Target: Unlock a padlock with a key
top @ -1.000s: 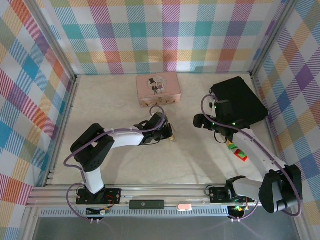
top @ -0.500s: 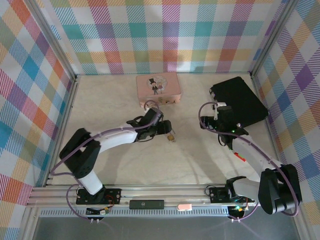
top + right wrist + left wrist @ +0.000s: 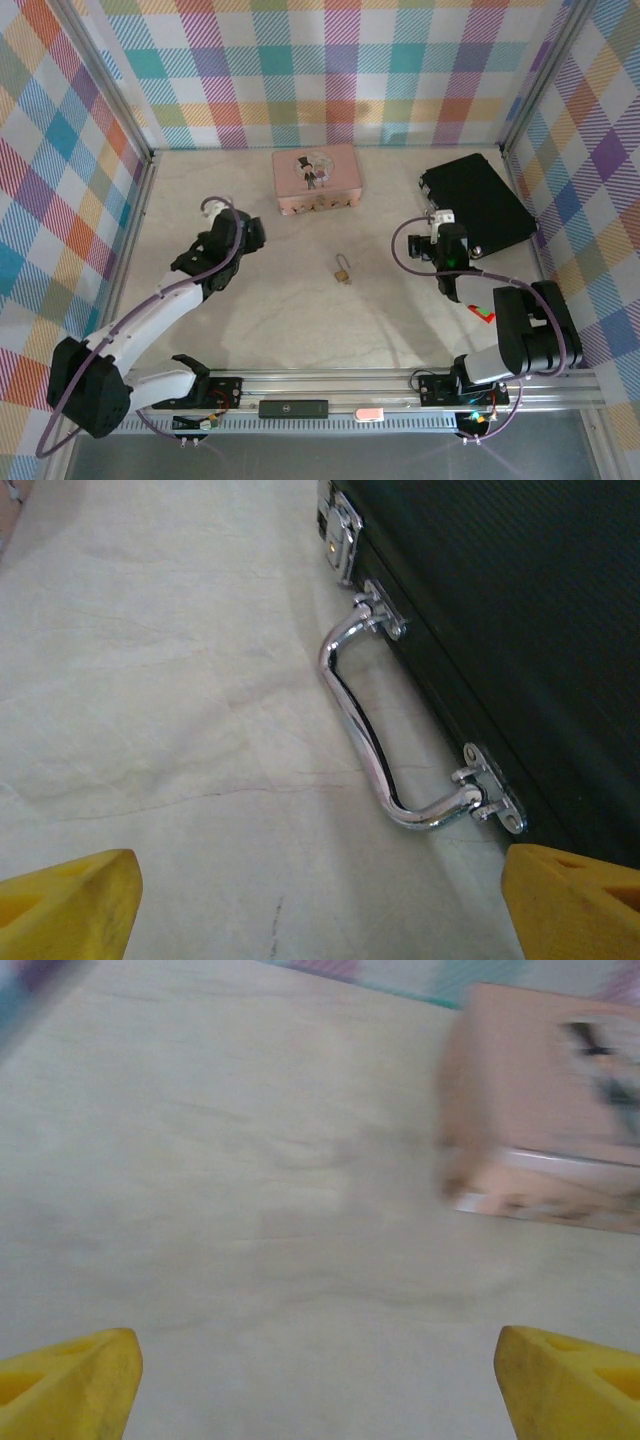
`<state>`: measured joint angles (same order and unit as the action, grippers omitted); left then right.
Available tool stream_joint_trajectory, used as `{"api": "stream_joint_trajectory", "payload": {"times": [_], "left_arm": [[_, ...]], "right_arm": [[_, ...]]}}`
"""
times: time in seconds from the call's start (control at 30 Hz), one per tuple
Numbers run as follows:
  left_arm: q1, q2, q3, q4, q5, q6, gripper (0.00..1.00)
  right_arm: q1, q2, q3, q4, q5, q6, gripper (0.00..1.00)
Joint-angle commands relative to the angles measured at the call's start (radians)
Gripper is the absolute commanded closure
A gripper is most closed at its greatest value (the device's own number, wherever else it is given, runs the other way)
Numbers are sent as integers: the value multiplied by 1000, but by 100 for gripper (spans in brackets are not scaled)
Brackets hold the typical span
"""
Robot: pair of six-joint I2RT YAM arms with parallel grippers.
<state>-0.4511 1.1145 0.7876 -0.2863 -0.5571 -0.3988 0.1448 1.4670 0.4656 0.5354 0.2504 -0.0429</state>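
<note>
Left fingers (image 3: 70, 1380) seen spread and released, grasping nothing, above bare tabletop (image 3: 250, 1210), with a pink tin (image 3: 560, 1130) ahead to their right. Right fingers (image 3: 70, 900) likewise spread and empty, facing a black case's handle (image 3: 370, 740). Padlock (image 3: 343, 270) spotted lying between both pairs, well apart from each.

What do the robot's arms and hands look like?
The left arm and right arm are white tubes with chunky black joints. Each one trails a loopy purple cable. The left hand and right hand are black, and each has two bright yellow fingertips.
</note>
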Motion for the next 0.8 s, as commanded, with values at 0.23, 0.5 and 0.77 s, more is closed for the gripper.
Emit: {"api": "stream_joint_trajectory", "payload": {"times": [0.23,0.5,0.77], "left_arm": [[131,-86,-272,281,-344,123,4],[165,208,-310,597,-266,295,3],[250,356,-285,876,19,393,3]], "right_arm": [[-126,72,-82,351,-131,94,7],[-121,66,-71,319,-121,87,1],[-121,65,-72,324,-123,89,1]]}}
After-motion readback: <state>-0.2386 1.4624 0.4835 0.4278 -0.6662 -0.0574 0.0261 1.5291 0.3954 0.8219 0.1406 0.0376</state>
